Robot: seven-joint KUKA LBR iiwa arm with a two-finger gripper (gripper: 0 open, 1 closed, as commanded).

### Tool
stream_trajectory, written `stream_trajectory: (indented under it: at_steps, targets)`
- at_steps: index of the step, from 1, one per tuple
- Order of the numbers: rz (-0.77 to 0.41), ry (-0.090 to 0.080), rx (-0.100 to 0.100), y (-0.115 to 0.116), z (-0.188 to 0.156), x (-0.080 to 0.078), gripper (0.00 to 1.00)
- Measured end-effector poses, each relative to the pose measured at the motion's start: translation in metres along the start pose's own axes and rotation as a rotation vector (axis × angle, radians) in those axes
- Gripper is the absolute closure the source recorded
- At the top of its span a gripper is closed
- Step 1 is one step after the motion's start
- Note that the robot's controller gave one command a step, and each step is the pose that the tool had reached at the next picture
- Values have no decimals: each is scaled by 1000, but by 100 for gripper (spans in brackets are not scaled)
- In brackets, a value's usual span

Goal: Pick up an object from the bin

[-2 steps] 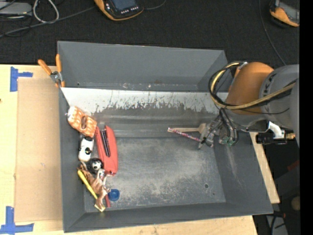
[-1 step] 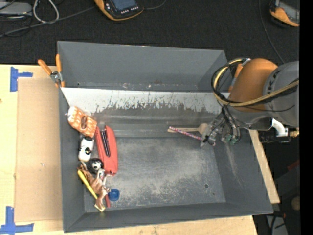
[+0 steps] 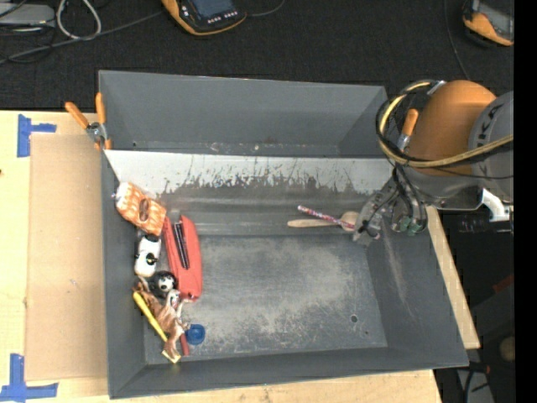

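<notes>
My gripper hangs low at the bin's right side, close to the right wall. Just to its left a small wooden spoon with a separate pink and white stick across it lies on the bin floor near the back wall. The spoon's rounded end points at the gripper and sits right beside it; whether they touch I cannot tell.
A heap lies along the bin's left wall: an orange patterned packet, a long red case, a white and black toy, a yellow pencil and a blue cap. The arm with its orange cover reaches in from the right.
</notes>
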State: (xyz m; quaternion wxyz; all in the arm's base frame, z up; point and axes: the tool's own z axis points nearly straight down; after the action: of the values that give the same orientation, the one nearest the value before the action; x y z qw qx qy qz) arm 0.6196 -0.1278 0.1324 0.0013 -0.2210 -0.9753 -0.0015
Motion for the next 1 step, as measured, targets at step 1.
stream_trajectory:
  at_steps: [1]
  targets:
    - [0,-4,-1,0,-38,-1,100]
